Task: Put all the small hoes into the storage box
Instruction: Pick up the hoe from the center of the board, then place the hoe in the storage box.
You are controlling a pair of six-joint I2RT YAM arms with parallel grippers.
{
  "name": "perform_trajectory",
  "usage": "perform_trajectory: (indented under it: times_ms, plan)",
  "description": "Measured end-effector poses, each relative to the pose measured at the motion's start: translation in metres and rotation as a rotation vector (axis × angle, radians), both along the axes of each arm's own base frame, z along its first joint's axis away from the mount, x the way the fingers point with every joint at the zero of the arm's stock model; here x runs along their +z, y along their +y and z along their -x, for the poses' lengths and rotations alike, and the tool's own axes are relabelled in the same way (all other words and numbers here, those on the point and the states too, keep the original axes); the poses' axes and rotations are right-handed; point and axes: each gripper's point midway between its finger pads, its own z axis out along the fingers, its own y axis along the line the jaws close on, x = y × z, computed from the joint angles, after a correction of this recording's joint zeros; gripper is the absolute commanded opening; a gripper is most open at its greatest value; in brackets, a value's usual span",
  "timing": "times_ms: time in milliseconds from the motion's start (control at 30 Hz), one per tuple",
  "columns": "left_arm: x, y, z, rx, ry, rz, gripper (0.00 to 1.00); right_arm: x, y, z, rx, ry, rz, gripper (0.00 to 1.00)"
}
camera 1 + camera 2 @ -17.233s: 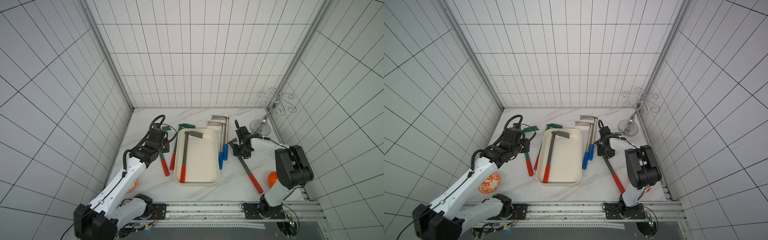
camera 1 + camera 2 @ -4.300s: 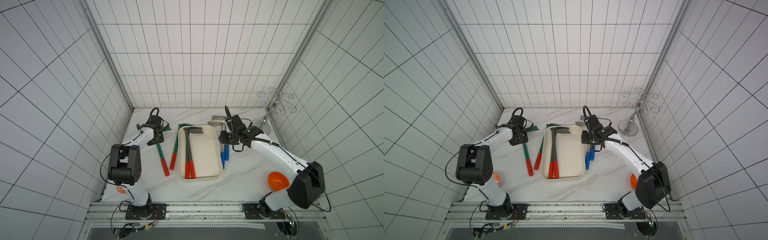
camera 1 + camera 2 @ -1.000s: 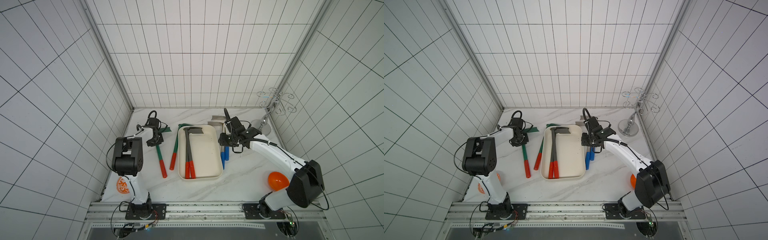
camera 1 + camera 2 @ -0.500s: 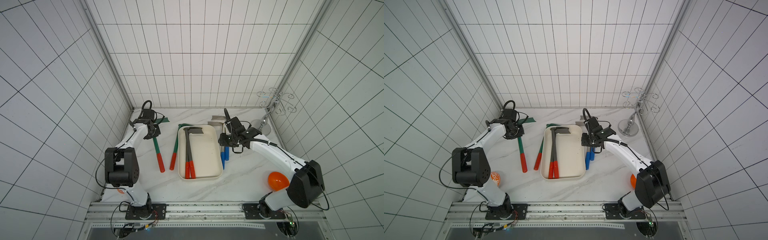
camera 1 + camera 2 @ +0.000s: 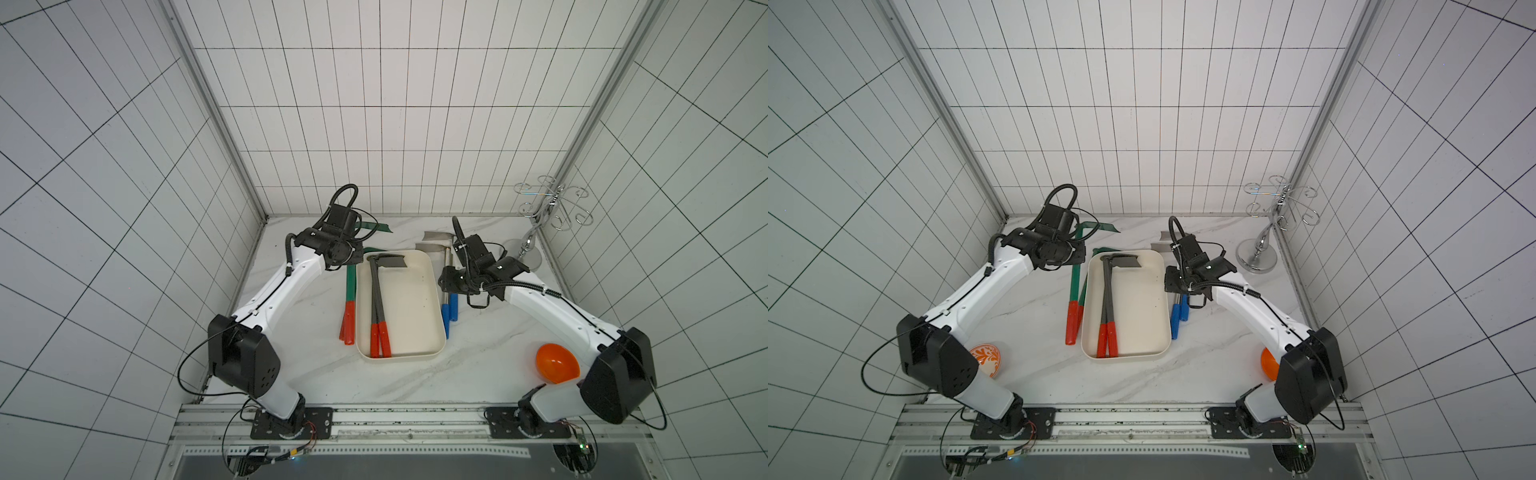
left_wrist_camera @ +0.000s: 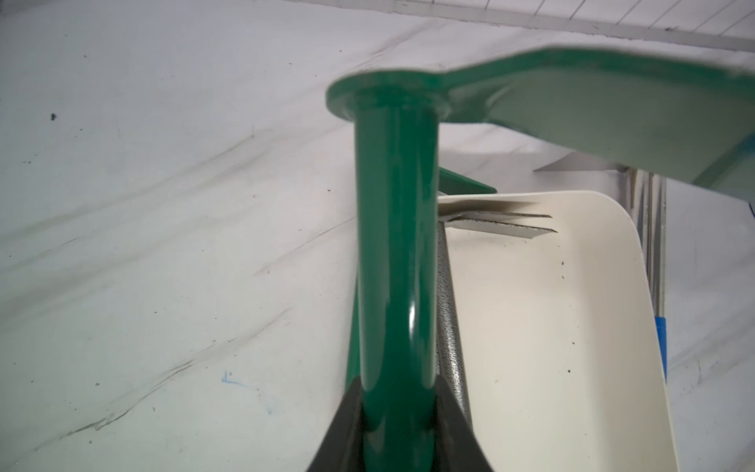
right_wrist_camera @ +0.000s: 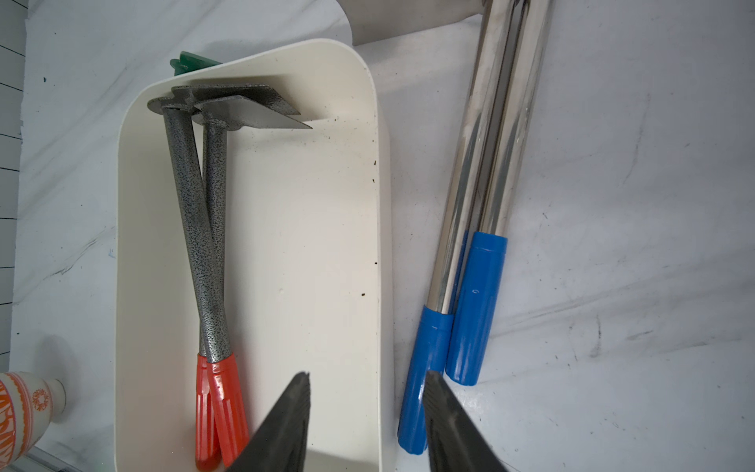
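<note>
- The green hoe point(image 6: 394, 245) is outside the box point(image 5: 411, 307), just beside its left long wall, clamped in the left jaws.
- The wrist view shows the two black jaws pressed against either side of its glossy green shaft, below the head.
- Its flat green blade point(image 5: 376, 227) points toward the right side of the worktop point(image 5: 478, 374), near the back wall and past the box's far end.
- Its shaft runs back toward the robot along the box and ends in a red grip point(image 5: 1072, 322); I cannot tell whether that grip rests on the worktop.
- The box is cream-white, shallow and round-cornered, in the middle of the worktop with its long sides running front to back.
- Two grey hoes point(image 7: 200, 229) lie in its left half, shafts crossed, blades at the far end and red grips at the near end.
- The right half of the box floor is bare apart from a few dark specks.
- A second green hoe point(image 7: 192, 61) lies on the worktop against the box's left side, its head at the far left corner.
- Two steel hoes point(image 7: 478, 306) with blue grips lie side by side, just right of the box.
- The right jaws stand apart and hold nothing; they hang over the box's right wall, beside the blue grips.
- An orange bowl point(image 5: 557, 363) sits near the right arm's base.
- A patterned vessel point(image 5: 986, 357) stands near the left arm's base.
- A chrome stand point(image 5: 1262, 245) stands in the far right corner.
</note>
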Motion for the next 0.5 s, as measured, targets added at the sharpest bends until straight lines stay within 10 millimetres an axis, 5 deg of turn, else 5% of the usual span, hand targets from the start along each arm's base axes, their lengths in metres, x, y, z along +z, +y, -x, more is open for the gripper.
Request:
perform_trajectory:
  times_ms: [500]
  plan:
    - [-0.051,-0.068,0.003,0.017,0.122,-0.022,0.0,-0.003,-0.003,0.004,-0.002,0.004,0.005,0.46]
